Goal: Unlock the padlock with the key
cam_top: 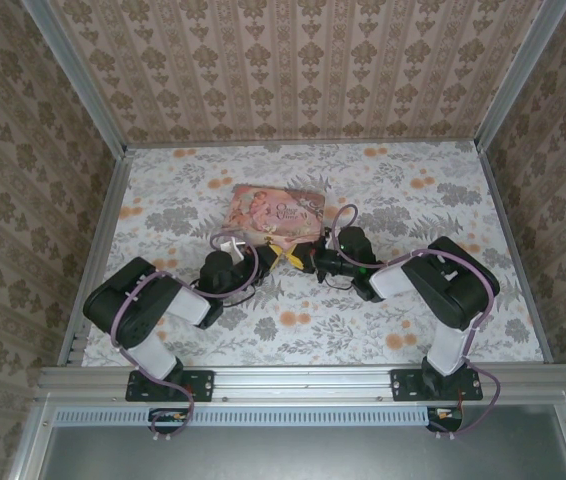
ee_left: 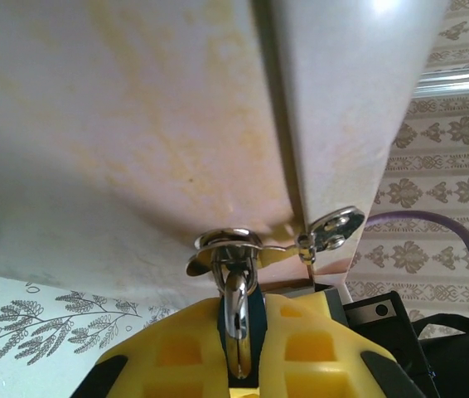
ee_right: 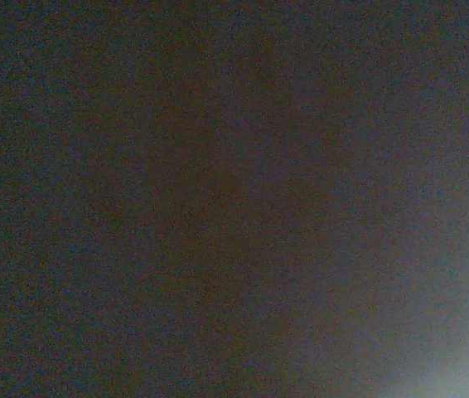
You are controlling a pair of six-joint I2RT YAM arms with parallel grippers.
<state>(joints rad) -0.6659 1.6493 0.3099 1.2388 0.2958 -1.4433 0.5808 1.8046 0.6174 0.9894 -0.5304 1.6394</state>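
Yellow-padded left gripper pinches the padlock, hung through the hasp of the pink tin. Just right, the right gripper is closed (key too small to make out); a misaligned push could twist the lock from that grip.

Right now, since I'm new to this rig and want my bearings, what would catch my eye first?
The pink illustrated tin lies mid-table, and both arms meet at its near edge. Close up, the left gripper's yellow fingers clamp the padlock, whose shackle hangs through the tin's hasp.
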